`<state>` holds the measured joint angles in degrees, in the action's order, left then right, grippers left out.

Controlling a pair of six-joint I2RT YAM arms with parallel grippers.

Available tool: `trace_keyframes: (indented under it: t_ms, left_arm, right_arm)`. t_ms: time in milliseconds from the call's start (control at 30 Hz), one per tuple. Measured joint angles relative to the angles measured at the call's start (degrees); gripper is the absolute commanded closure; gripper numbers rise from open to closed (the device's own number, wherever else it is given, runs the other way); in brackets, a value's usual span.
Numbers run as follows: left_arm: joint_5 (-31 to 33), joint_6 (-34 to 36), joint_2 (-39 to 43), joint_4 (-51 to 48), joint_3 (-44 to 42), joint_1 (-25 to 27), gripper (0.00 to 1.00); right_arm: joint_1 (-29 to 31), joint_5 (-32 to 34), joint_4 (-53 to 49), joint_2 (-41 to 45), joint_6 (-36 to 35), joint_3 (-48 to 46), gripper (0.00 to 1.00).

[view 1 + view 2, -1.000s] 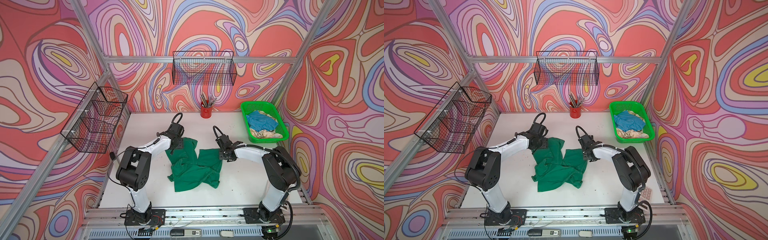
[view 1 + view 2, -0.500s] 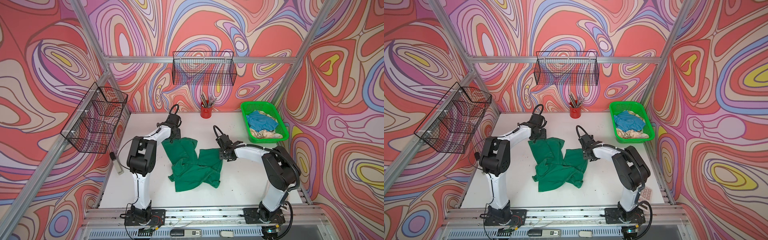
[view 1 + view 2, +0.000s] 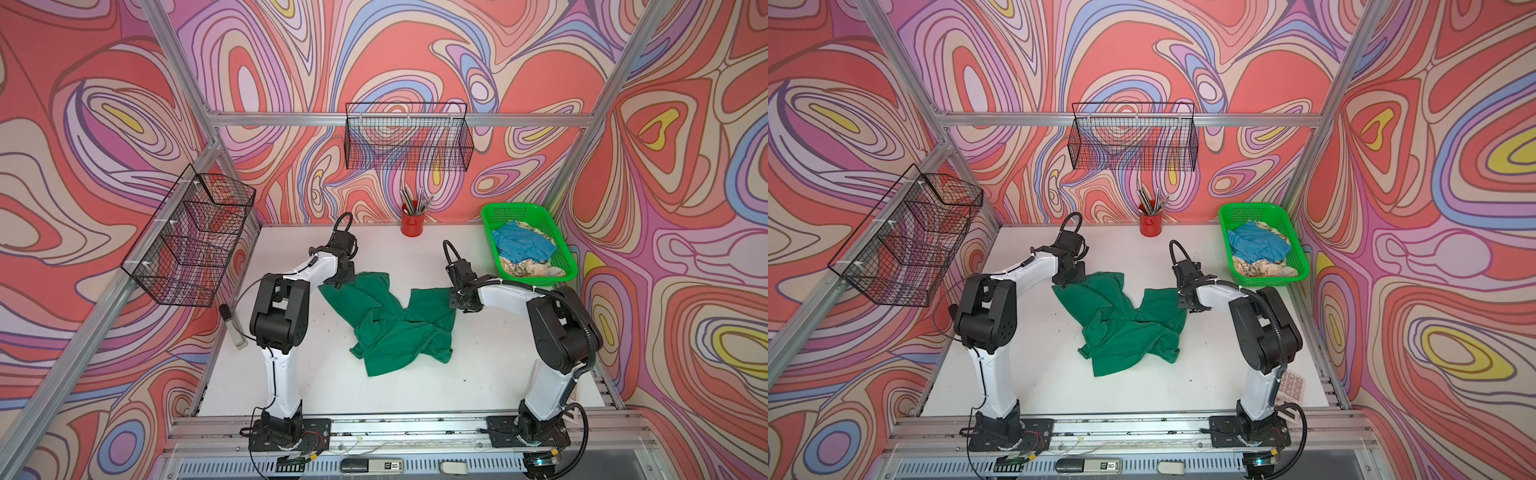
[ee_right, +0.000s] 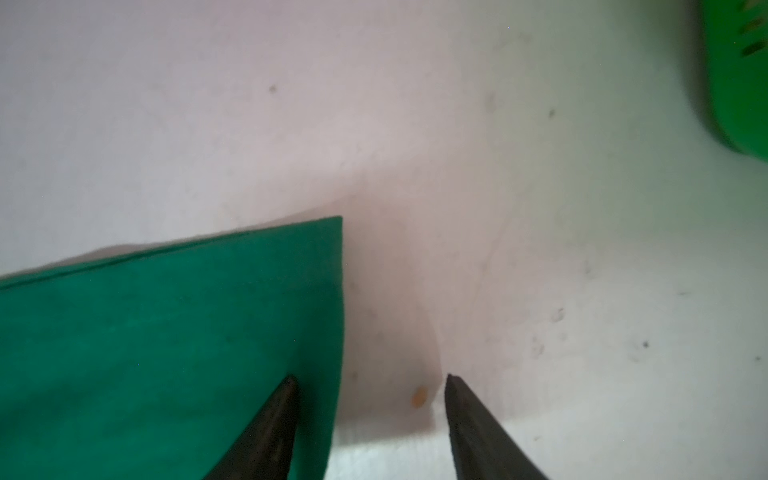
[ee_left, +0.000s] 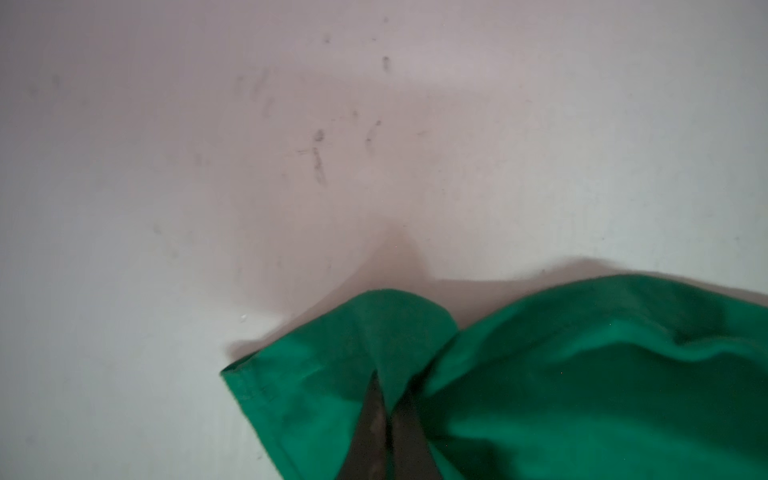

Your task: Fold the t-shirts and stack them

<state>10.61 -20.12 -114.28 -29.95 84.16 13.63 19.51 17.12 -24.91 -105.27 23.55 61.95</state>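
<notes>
On the tabletop [image 3: 324, 386] beside the green basket [image 3: 540, 280] the dark green t-shirt [image 3: 395, 328] lies crumpled; my left fingers [image 5: 370, 428], farther from the basket, pinch its corner tight, my right fingers [image 4: 270, 428], nearer it, straddle a hem, parted and empty, so I'd close them before lifting.

dark green tee [image 3: 386, 332] soft matt cloth, table [image 3: 324, 386] white matt, smooth, faintly scuffed, basket [image 3: 519, 210] glossy green plastic mesh, wire rack [image 3: 409, 143] black metal, frame [image 3: 291, 119] brushed metal

Three t-shirts [image 3: 390, 324] [image 3: 521, 247] [image 3: 528, 270] (two in the one green basket [image 3: 509, 210]), two wire racks [image 3: 409, 141] [image 3: 191, 245], one red cup [image 3: 411, 226]
</notes>
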Motion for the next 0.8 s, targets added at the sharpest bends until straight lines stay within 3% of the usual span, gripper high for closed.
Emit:
trace_keyframes:
  t_ms: [300,467,633,800]
  left_arm:
    - [3.54,-0.72,17.0,1.97,-12.07,-4.37,1.0]
    - [4.83,-1.62,21.2,2.08,-18.43,-5.11,1.0]
    - [5.55,-2.21,21.7,2.1,-19.63,-5.11,1.0]
    - [5.75,-2.64,21.35,2.45,-19.74,-5.14,1.0]
  right_arm:
    - [-10.51,0.55,0.2,0.0,-0.72,0.11,0.41]
    - [-10.71,-2.25,-2.29,1.38,-2.16,1.7,0.33]
    - [-6.38,-9.35,-5.33,12.76,-1.2,-0.59,0.31]
    - [5.49,-15.21,-7.69,22.16,4.09,-3.61,0.32]
